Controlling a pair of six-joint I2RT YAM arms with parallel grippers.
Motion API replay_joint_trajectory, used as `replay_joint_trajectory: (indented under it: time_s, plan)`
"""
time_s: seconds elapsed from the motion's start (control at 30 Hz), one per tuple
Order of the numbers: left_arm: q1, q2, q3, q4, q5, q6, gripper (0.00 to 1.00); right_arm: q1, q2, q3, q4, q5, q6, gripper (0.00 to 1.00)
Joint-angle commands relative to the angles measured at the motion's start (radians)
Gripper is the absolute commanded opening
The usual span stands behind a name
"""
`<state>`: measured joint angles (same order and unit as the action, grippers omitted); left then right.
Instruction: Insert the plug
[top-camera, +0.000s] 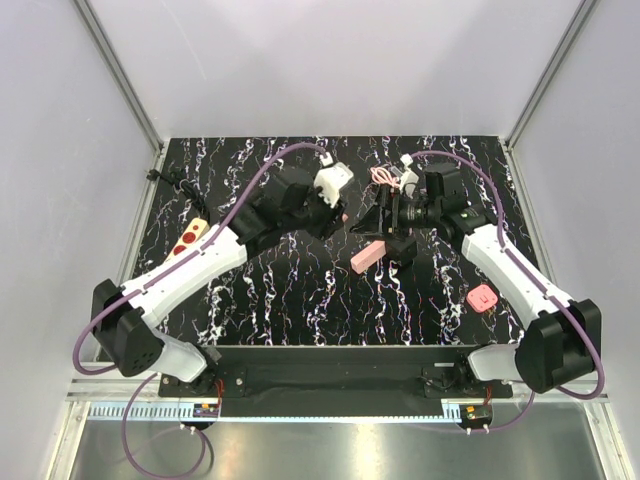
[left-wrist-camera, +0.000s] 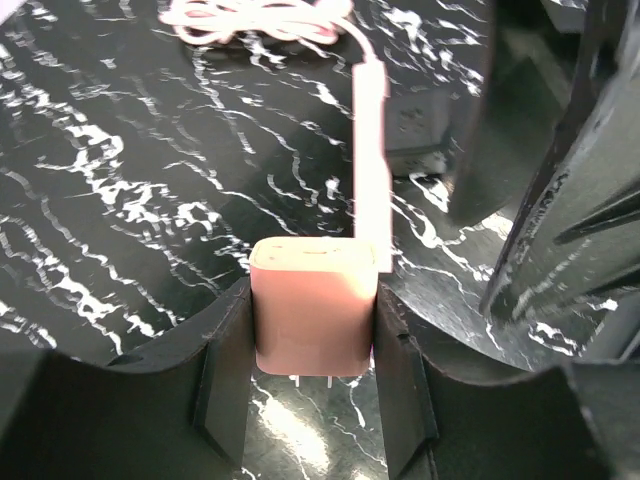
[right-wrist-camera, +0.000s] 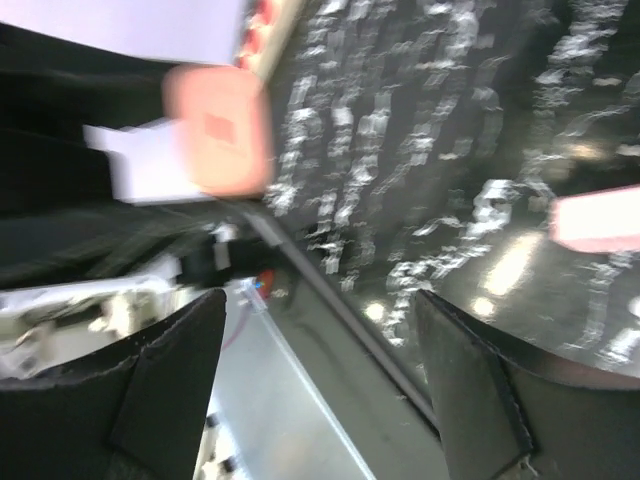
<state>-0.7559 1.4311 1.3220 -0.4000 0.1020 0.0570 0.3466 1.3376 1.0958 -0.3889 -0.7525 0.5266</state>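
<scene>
The plug (left-wrist-camera: 313, 310) is a small pale-pink block, and my left gripper (left-wrist-camera: 310, 295) is shut on its sides above the table, its two metal prongs pointing back at the camera. In the top view my left gripper (top-camera: 338, 217) is at the table's middle, facing my right gripper (top-camera: 380, 215). The long pink power strip (top-camera: 368, 255) lies just beyond the plug (left-wrist-camera: 370, 140), with its coiled cord (left-wrist-camera: 260, 18) farther off. My right gripper (right-wrist-camera: 320, 300) is open and empty. Its blurred view shows the plug's face (right-wrist-camera: 220, 130) and the strip's end (right-wrist-camera: 600, 218).
A beige strip with red sockets (top-camera: 190, 240) lies at the left edge. A small rounded pink block (top-camera: 483, 298) lies at the right, beside my right arm. The black marbled table (top-camera: 290, 290) is walled in on three sides.
</scene>
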Motion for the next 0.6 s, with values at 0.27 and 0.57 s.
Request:
replay_joint_trajectory:
  time_s: [0.27,0.57]
  plan:
    - [-0.125,-0.029,-0.015,0.044,-0.053,0.086,0.00,0.002,-0.025,-0.002,0.128,-0.128,0.144,0.78]
    - [-0.172,-0.023,-0.023,0.044,-0.082,0.118,0.00,0.055,0.093,0.039,0.088,-0.147,0.093,0.64]
